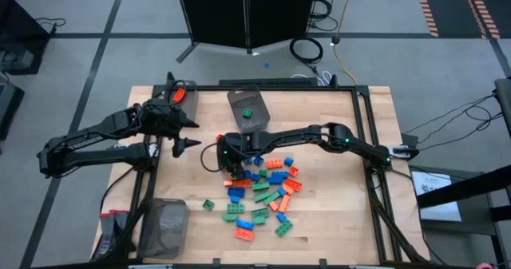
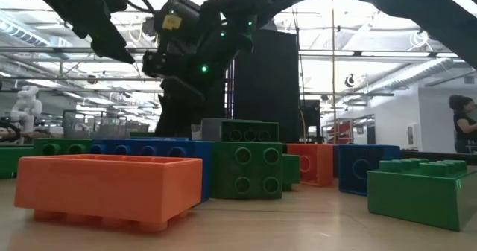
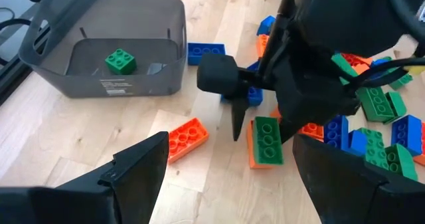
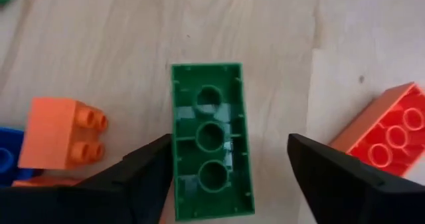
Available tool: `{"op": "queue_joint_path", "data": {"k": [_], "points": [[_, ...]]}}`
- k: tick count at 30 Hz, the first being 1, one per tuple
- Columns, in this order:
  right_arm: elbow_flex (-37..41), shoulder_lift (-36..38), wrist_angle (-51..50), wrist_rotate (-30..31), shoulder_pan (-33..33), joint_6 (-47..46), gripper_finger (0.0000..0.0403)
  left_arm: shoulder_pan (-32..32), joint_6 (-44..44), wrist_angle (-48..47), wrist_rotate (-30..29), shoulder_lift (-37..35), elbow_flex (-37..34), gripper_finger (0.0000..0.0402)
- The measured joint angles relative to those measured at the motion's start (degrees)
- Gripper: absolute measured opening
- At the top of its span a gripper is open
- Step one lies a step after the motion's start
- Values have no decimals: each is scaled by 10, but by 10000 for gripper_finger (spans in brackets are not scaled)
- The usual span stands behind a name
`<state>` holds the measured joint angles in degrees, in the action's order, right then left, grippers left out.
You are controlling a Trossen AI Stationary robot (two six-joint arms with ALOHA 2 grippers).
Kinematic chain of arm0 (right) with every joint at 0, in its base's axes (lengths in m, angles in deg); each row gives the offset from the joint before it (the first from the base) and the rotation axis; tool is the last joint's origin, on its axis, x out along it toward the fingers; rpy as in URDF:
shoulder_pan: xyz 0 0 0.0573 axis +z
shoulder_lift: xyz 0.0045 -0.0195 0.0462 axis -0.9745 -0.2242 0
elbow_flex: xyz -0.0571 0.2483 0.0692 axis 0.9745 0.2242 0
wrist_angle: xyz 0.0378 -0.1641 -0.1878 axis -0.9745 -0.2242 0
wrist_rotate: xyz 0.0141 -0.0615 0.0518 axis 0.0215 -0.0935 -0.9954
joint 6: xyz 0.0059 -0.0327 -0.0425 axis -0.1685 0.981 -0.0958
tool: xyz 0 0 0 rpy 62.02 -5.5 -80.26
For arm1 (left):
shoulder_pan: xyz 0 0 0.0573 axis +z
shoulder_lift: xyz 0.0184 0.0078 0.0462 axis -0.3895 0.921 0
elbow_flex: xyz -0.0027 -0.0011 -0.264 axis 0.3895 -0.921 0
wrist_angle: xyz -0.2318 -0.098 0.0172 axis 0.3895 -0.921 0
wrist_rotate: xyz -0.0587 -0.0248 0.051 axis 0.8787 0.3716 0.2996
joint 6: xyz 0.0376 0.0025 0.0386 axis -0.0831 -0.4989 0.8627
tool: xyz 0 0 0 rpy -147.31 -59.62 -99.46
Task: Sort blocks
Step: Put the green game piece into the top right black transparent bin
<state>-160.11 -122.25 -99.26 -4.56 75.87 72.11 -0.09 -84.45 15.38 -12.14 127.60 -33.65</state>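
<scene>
Right gripper (image 1: 233, 172) of mine hangs low over the edge of the pile of small studded plastic toy bricks in orange, green and blue (image 1: 267, 191). Its two dark fingers stand apart, one on each side of a long green plastic brick (image 4: 211, 141) that lies upside down, hollow side up. One finger looks to be touching the brick; the other has a gap. I am not squeezing it yet. I think the fingers sit this way so they can close on the brick's long sides.

My left gripper (image 1: 185, 132) waits off to the side, above bare wood, with its fingers wide apart and nothing in them.

One small green square brick (image 1: 247, 113) already sits in the dark see-through plastic bin (image 1: 246, 101) at the far edge of the table. So I guess green ones go there, and my brick should go there too. Another dark bin (image 1: 164, 227) sits at the near left corner.

Most bricks lie mixed together on the pale wooden table top (image 1: 335, 205), so lots of sorting is left.

Around the table is grey floor with cables. Far back in the big bright room a person (image 2: 463, 124) stands.
</scene>
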Motion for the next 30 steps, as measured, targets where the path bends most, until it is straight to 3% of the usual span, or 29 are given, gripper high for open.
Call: {"op": "queue_joint_path", "data": {"k": [15, 30], "points": [[-14, 5, -13, -4, 0, 10, 15, 0, 0, 0, 0, 0, 0, 322], [-13, 4, -10, -4, 1, 13, 44, 0, 0, 0, 0, 0, 0, 322]]}}
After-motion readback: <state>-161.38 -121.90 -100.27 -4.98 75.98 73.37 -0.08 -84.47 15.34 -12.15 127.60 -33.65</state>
